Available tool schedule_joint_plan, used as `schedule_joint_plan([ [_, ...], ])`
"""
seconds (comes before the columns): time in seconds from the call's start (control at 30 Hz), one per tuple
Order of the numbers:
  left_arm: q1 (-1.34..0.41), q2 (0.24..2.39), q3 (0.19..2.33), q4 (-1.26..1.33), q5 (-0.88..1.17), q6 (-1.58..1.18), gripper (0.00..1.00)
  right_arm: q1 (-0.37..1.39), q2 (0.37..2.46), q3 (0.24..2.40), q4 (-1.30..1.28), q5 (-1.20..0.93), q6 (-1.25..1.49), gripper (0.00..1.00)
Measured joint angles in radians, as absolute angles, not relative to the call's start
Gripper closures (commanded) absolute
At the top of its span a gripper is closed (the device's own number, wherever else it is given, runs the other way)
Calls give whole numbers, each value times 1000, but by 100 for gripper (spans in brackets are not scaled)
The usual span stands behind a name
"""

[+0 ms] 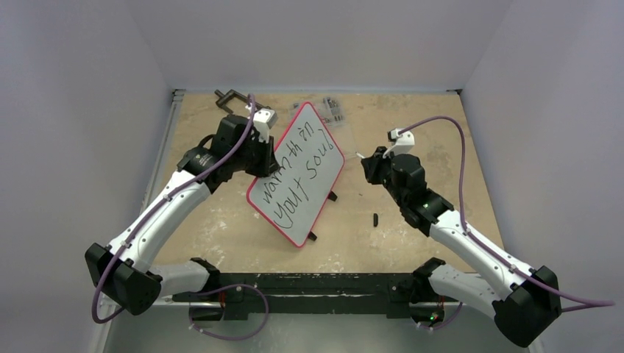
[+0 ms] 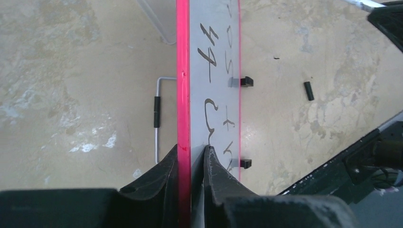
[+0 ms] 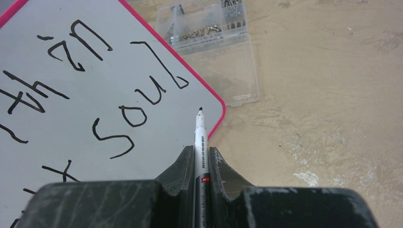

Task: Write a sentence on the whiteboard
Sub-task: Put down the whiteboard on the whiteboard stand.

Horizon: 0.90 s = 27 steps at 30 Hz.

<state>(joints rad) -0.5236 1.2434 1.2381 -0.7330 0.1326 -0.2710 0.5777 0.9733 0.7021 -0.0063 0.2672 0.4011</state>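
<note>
The whiteboard [image 1: 298, 173], white with a red rim, stands tilted at the middle of the table. Two lines of black letters form the sentence [image 1: 294, 169], reading "warmth in your soul". My left gripper [image 1: 263, 158] is shut on the board's left edge. In the left wrist view the board [image 2: 209, 71] runs edge-on between the pinching jaws of that gripper [image 2: 192, 151]. My right gripper [image 3: 200, 151] is shut on a white marker [image 3: 200, 137]. The marker's black tip points at the board's right corner [image 3: 209, 107], just past the word "soul" [image 3: 123, 116]. I cannot tell whether the tip touches.
A clear plastic box of small parts [image 3: 214, 52] lies behind the board at the back [image 1: 324, 110]. A small black cap [image 1: 375, 219] lies on the table right of the board. The board's bent wire stand sticks out behind it. A dark clamp [image 1: 229, 96] sits at the back left.
</note>
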Motion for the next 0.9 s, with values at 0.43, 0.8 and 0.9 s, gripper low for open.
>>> schedule_joint_plan([
  [0.43,-517,1248,1200,-813,-32,-279,67,578,983,702,-5,266,404,100],
  [0.8,-517,1244,1153,-844,-102,-280,56,578,1011,702,0,266,405,100],
  [0.9,-517,1241,1149,-843,-104,-281,53,578,1015,702,0,266,405,100],
])
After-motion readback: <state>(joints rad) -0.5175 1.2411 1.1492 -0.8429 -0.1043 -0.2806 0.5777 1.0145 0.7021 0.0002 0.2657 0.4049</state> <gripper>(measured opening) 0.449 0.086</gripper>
